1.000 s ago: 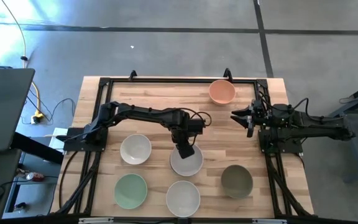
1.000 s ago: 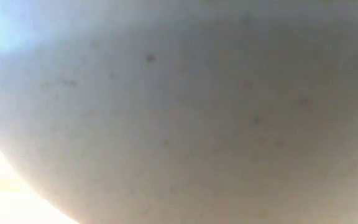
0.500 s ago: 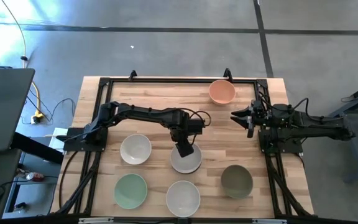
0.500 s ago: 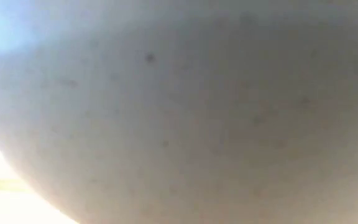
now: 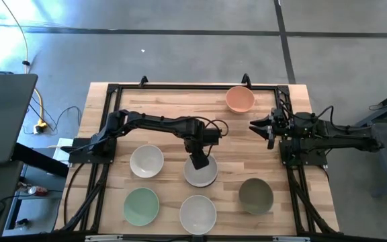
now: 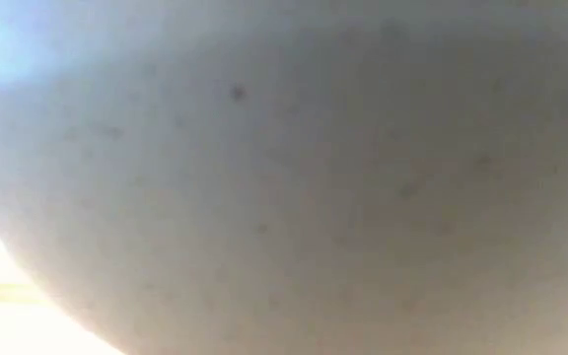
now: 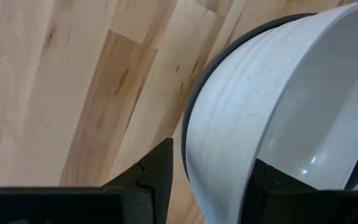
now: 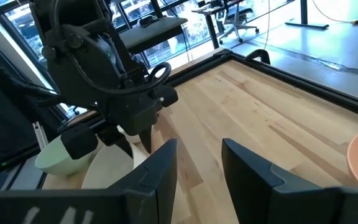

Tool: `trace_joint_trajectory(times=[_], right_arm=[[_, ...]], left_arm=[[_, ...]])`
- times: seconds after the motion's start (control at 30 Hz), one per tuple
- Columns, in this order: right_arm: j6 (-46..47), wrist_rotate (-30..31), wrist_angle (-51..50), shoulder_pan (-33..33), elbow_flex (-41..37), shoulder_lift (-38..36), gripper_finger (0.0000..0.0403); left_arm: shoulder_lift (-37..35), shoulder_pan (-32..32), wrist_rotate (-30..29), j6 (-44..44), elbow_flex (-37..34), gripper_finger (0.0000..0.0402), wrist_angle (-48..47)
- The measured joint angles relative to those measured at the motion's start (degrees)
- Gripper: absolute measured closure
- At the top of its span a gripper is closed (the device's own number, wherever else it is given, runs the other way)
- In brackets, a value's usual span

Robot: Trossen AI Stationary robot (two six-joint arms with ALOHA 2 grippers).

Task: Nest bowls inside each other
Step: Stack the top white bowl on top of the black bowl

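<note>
My left end effector (image 5: 200,163) holds its fingers parted around the rim of the round white glazed bowl (image 5: 201,173), nested in a black bowl (image 7: 194,106).
Since a second ago the white bowl shifted slightly in the black one; my right end effector (image 5: 263,127) waits, fingers apart, beside the peach-orange bowl (image 5: 240,99) on the wooden bench (image 5: 166,104).
</note>
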Motion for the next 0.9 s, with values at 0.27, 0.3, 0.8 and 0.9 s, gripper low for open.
trace_joint_trajectory(times=[0.27, 0.3, 0.8, 0.9], right_arm=[[0.0, -0.1, 0.0, 0.0, 0.0, 0.0, 0.0284], [0.0, -0.1, 0.0, 0.0, 0.0, 0.0, 0.0284], [0.6, -0.5, -0.5, 0.0, 0.0, 0.0, 0.0284], [0.6, -0.6, -0.5, 0.0, 0.0, 0.0, 0.0284]], left_arm=[[0.0, -0.3, 0.1, 1.4, 0.7, 0.0221, 0.8], [0.0, -0.4, -0.1, 1.5, 1.1, 0.0212, 0.9], [-0.1, -0.4, -5.7, 1.5, 4.9, 0.0278, -2.4], [-0.1, -0.4, -5.7, 1.7, 4.9, 0.0329, -2.4]])
